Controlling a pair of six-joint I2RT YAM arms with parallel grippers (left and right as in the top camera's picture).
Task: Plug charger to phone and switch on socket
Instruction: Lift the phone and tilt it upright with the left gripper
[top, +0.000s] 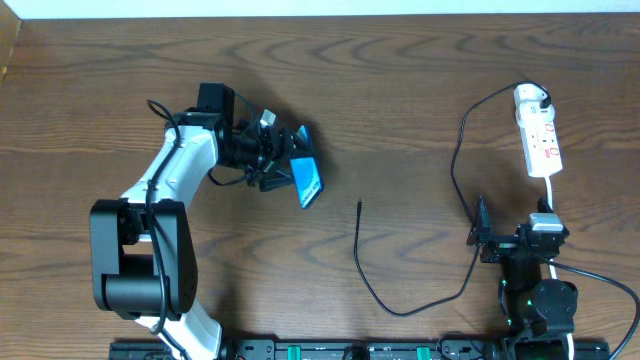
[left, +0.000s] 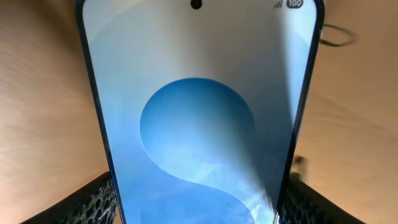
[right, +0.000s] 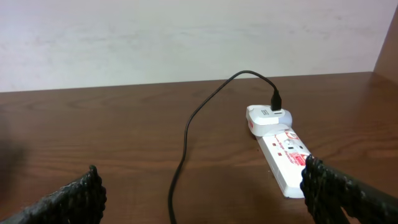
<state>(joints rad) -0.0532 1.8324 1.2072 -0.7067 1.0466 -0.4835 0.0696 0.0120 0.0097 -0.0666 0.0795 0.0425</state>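
Left pincer (top: 289, 170) grips the phone (top: 310, 185) raised at nine o'clock, likely presenting its port to the charger (top: 360, 255), while right pincer (top: 478, 233) hangs released at four o'clock.

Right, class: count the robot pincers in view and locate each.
2. The left pincer is mid-left, gripping the slim blue-screened phone; the right pincer sits open at lower right, near the long white power strip.

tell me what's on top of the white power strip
A white adapter sits on the far end of the power strip, with the black charger cable plugged into it. The outlet under it is hidden.
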